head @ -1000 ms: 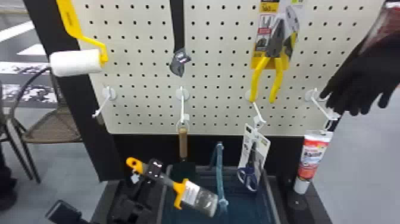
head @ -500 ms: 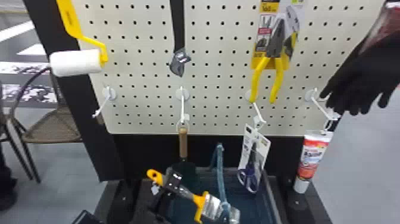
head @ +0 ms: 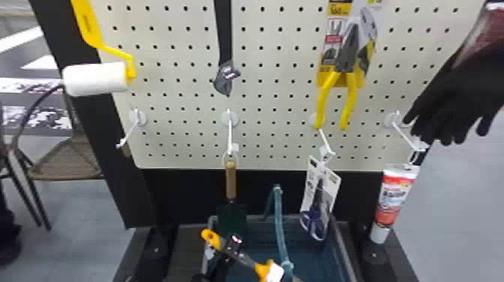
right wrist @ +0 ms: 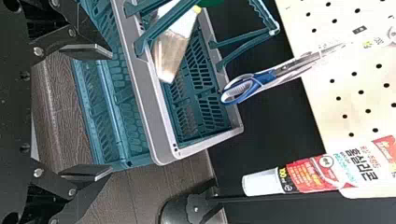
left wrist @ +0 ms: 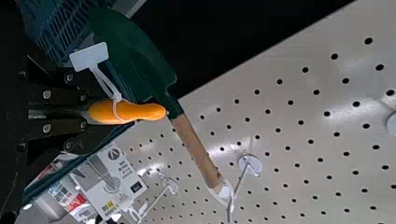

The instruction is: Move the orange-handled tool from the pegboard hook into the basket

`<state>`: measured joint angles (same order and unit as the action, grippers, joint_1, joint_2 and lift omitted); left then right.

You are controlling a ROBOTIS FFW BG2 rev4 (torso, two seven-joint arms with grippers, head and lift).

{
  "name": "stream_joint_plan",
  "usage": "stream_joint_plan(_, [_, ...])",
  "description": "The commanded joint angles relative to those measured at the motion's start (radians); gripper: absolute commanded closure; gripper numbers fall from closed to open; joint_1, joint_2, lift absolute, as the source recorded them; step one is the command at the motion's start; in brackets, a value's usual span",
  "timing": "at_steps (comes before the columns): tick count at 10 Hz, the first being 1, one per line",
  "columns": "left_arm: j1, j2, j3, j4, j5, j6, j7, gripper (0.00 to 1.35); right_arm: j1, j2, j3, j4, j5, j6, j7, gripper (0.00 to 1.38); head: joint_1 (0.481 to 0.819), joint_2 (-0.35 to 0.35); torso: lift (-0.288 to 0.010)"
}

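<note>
One orange-handled tool (head: 210,239): clamps it tilted in left gripper (head: 233,245) over left edge of basket (head: 342,247); holds right gripper (right wrist: 111,112) wide open, empty; shows bristles (right wrist: 169,58) in right wrist view.

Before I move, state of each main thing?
Teal plastic basket: upright
Orange-handled flat brush: gripped, over basket
Left end effector: shut on brush
Right end effector: open, empty
Green wooden-handled trowel: hanging
Blue-handled scissors: carded, hanging
Yellow-handled pliers: handles apart

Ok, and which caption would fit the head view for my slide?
The left gripper holds the orange-handled tool at the basket, with yellow-handled pliers hanging on the pegboard behind.
</note>
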<state>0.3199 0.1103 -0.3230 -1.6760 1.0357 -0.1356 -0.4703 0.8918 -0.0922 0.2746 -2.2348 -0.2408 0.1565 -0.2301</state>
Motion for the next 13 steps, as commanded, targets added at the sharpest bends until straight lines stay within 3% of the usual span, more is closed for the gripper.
stream_joint_plan(1, [-0.01,0.006,-0.002,0.008,-0.009,0.004,-0.004,0.98,0.0,0.0,0.0,0.0,0.0,0.0,0.0,0.41,0.549,0.0,-0.1])
stream_joint_plan(2, [-0.019,0.014,-0.008,0.008,-0.008,-0.012,-0.004,0.56,0.0,0.0,0.0,0.0,0.0,0.0,0.0,0.41,0.549,0.0,-0.1])
stream_joint_plan(4, [-0.023,0.02,-0.007,0.008,-0.008,-0.004,-0.01,0.25,0.0,0.0,0.0,0.0,-0.002,0.0,0.0,0.41,0.549,0.0,-0.1])
stream_joint_plan(13, [-0.029,0.026,0.001,0.003,-0.006,0.022,-0.017,0.22,0.0,0.0,0.0,0.002,0.0,0.0,0.0,0.41,0.549,0.0,-0.1])
